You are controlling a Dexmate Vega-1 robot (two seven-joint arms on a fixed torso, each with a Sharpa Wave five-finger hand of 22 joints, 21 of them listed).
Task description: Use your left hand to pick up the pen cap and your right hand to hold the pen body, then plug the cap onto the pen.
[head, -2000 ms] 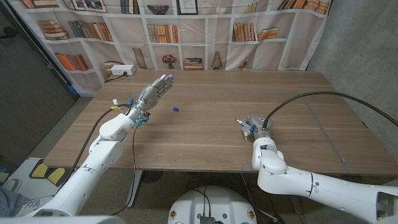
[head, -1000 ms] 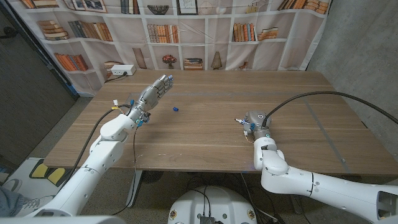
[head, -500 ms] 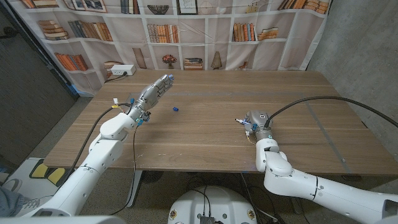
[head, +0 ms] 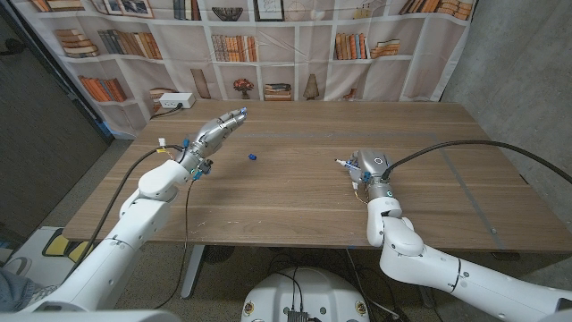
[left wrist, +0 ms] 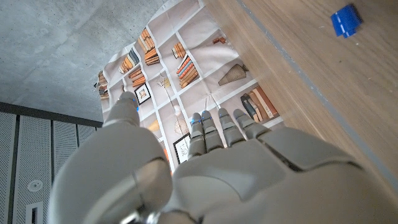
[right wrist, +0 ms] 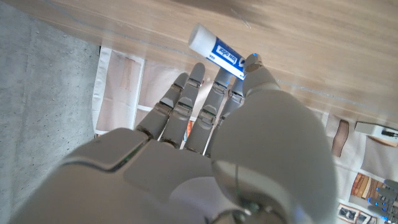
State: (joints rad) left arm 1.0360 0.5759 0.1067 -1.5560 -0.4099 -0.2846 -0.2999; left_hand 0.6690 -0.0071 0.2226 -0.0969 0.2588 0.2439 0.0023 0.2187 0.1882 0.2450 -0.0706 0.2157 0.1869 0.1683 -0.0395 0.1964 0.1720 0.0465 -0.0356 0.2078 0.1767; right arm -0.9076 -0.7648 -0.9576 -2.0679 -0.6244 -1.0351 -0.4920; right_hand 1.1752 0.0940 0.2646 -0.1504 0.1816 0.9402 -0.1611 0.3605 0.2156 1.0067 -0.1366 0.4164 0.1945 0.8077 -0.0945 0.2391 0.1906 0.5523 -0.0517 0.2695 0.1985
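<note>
The small blue pen cap lies on the wooden table, also seen in the left wrist view. My left hand hovers to the left of the cap, apart from it, fingers stretched out and holding nothing. My right hand is at the table's middle right and pinches the white pen body with its blue label between thumb and fingers. The pen's end sticks out toward the left of the hand.
A white power strip sits at the table's far left corner. A bookshelf-print backdrop hangs behind the table. A black cable arcs over the table's right side to my right arm.
My right hand has lifted a little off the table with the pen in it. My left hand has turned, its fingers now closer together. The cap has not moved.
</note>
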